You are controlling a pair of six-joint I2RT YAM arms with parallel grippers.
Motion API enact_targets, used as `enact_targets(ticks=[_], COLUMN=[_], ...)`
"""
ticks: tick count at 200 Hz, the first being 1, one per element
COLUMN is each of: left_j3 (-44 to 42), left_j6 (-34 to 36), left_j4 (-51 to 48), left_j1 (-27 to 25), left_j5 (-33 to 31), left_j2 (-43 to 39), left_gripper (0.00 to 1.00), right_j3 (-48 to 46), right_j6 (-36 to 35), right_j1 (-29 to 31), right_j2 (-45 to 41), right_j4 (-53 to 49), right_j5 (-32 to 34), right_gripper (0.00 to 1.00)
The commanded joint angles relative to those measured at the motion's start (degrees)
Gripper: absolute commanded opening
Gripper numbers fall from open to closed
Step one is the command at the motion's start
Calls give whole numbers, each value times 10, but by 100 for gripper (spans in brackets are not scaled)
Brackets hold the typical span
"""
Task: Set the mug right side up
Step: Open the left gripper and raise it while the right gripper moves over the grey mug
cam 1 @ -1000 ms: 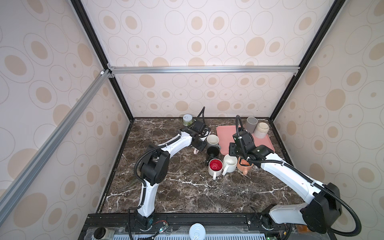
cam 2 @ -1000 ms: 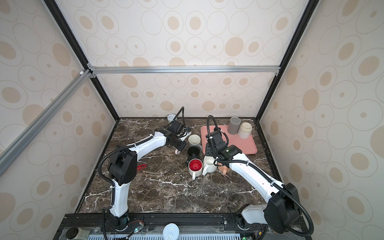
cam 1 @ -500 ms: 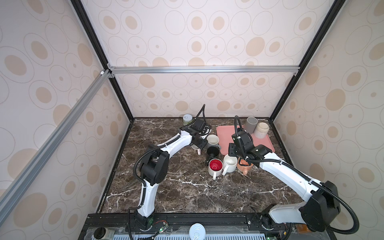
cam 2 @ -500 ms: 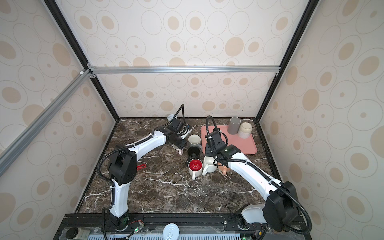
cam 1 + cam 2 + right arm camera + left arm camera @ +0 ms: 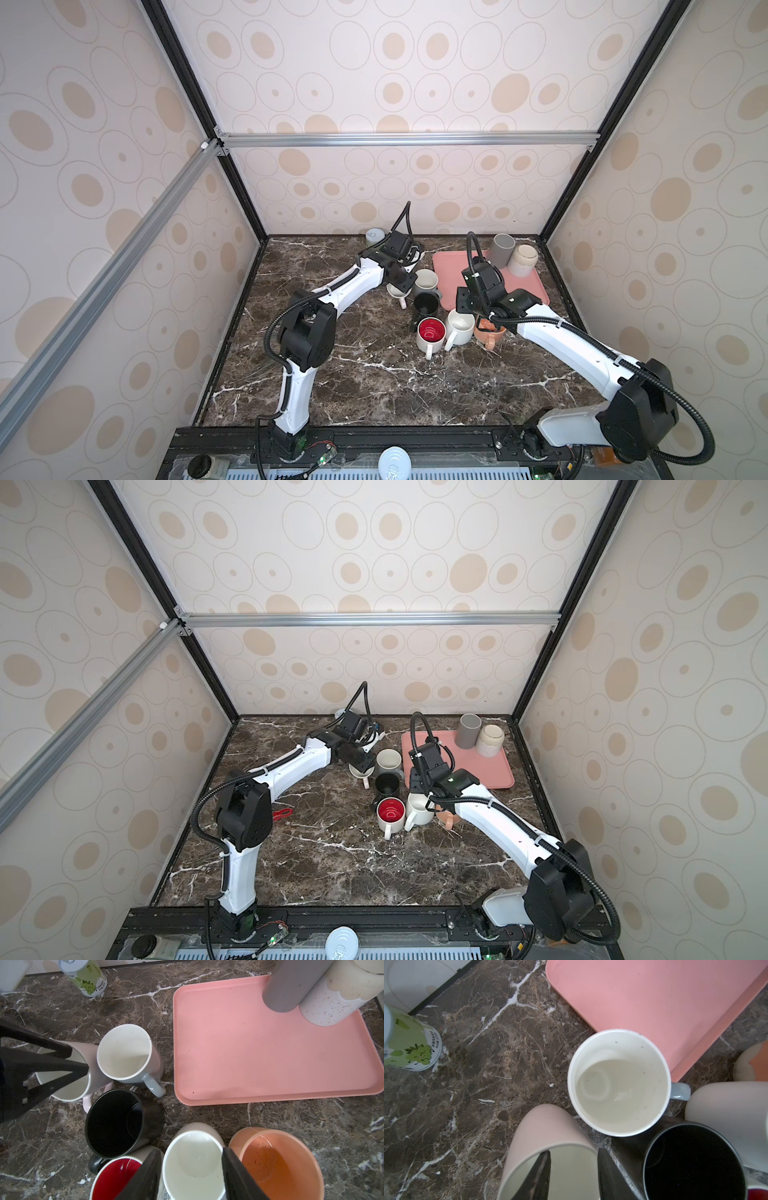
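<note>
A pale pink mug [image 5: 542, 1126] stands mouth up on the marble, seen in both top views [image 5: 397, 291] and in the right wrist view [image 5: 91, 1049]. My left gripper [image 5: 574, 1152] is open and straddles its wall, one finger inside and one outside. Neither finger presses the wall. My right gripper [image 5: 191, 1150] hovers open just above an upright white mug [image 5: 193, 1163], holding nothing. That white mug [image 5: 459, 328] sits between a red-lined mug [image 5: 431, 334] and an orange mug [image 5: 490, 332].
A blue-handled white mug [image 5: 426, 279] and a black mug [image 5: 424, 303] crowd the pink mug. The pink tray [image 5: 528, 286] carries a grey mug [image 5: 501, 249] and a speckled cream one [image 5: 524, 259] at its far corner. A green can [image 5: 374, 236] stands by the back wall.
My left jaws have opened and let go of the pink mug's wall. The mug stays standing on the marble. The right arm has barely moved.
</note>
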Motion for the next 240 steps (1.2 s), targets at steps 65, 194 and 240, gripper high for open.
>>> enact_targets(ticks=[65, 194, 240], left_j3=[19, 46, 56], left_j6=[27, 26, 24], left_j4=[1, 21, 24], left_j1=[0, 21, 29], left_j5=[-23, -9, -3], left_j2=[12, 40, 51], left_gripper=[44, 45, 45], right_j3=[9, 8, 11], right_j6=[3, 4, 3], right_j1=[-3, -2, -3], right_j2=[2, 12, 15], right_j4=[-18, -15, -16], right_j5=[2, -1, -1], right_gripper=[51, 51, 51])
